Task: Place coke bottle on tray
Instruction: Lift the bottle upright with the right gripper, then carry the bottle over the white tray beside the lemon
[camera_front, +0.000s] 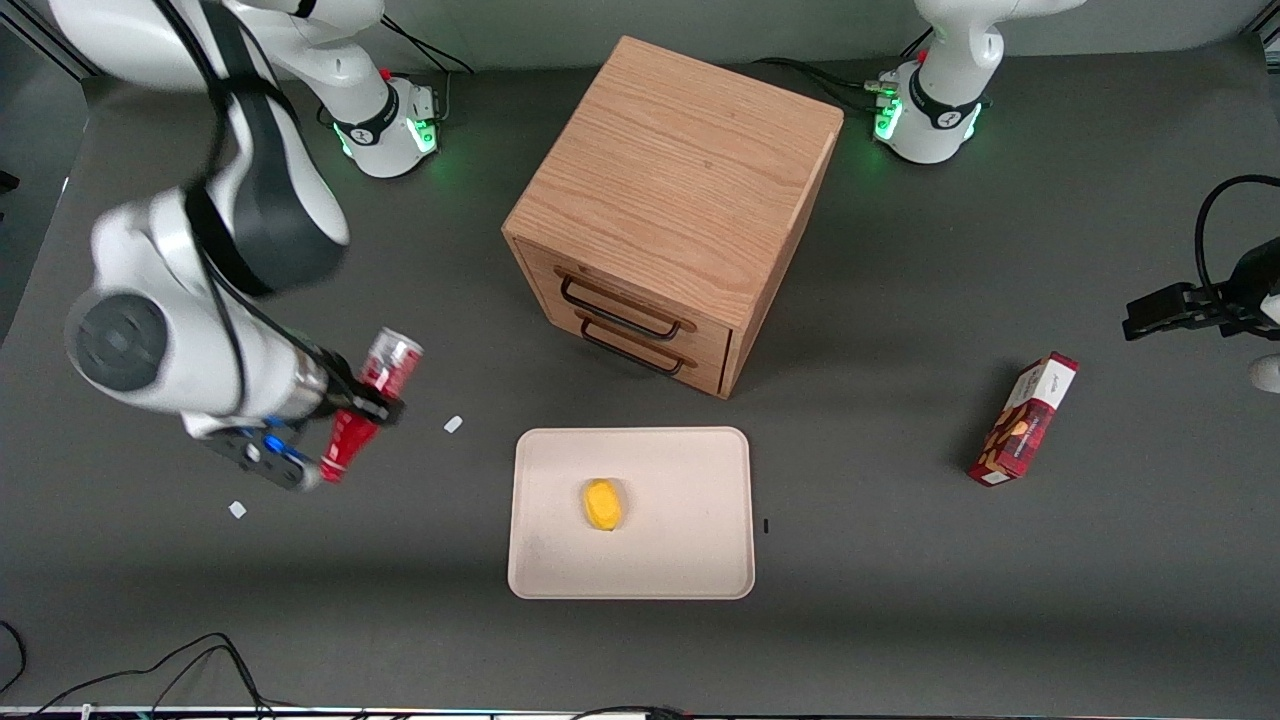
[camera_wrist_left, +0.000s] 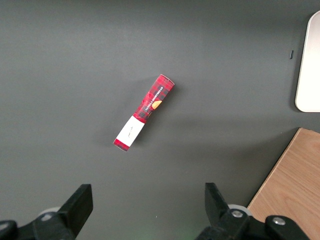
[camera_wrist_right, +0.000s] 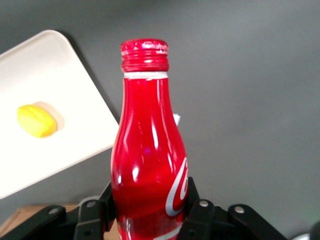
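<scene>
Black two-finger gripper (camera_front: 358, 402) clamps slim red coke bottle (camera_front: 368, 405) mid-body, bottle aloft near flat beige tray (camera_front: 700, 560), tilted, cap toward front camera, small yellow lump (camera_front: 603, 504) on tray.

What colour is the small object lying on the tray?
Yellow; the small object on the tray shows best in the right wrist view.

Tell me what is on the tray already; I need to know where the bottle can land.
One small yellow lump sits near the middle of the flat beige tray; whatever lies under it is covered. The tool, toward the working arm's end, grips the red coke bottle.
</scene>
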